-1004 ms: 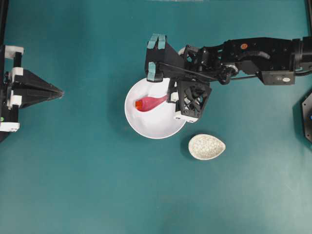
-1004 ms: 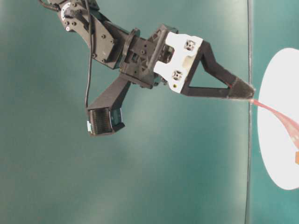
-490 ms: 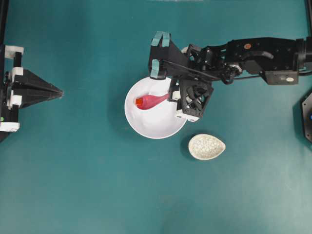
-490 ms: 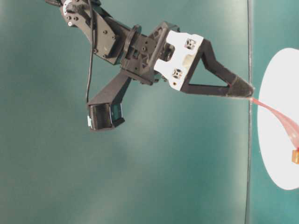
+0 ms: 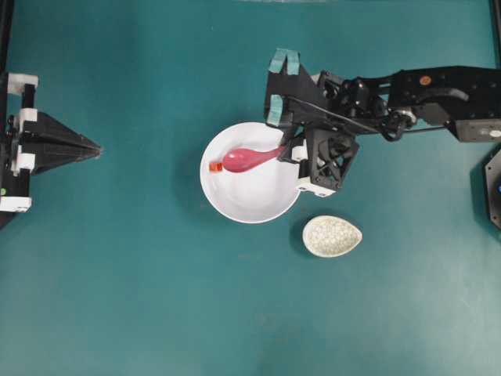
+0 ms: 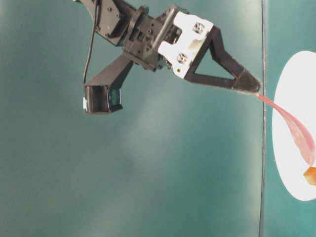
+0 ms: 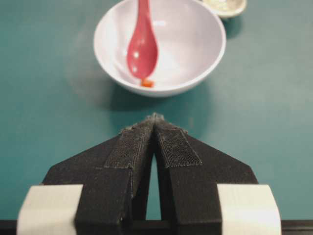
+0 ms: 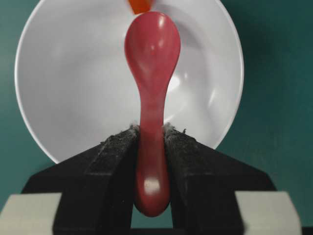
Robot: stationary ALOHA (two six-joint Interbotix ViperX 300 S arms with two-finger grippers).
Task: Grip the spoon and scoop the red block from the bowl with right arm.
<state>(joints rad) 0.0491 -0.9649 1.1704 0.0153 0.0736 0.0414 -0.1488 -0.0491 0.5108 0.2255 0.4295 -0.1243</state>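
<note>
Spoon (image 8: pixel 151 105) handle is clamped between the right fingers (image 8: pixel 178 156), its tip against the red block (image 5: pixel 214 167) at the bowl (image 5: pixel 258 205) wall. Left fingers (image 7: pixel 168 147) rest closed, holding nothing.

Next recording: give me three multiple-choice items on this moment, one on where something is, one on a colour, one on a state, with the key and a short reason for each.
1. Where is the red block?
A. in the speckled dish
B. in the white bowl, just beyond the spoon's tip
C. on the table by the left gripper

2. What colour is the spoon?
A. pink
B. white
C. beige

3. What state is the right gripper in?
A. open, empty
B. shut on the dish
C. shut on the spoon's handle

Key: 1 B, the block lies inside the bowl past the spoon's tip. 2 A, it shows glossy pink in every view. 3 C, the right wrist view shows both pads clamping the handle.
</note>
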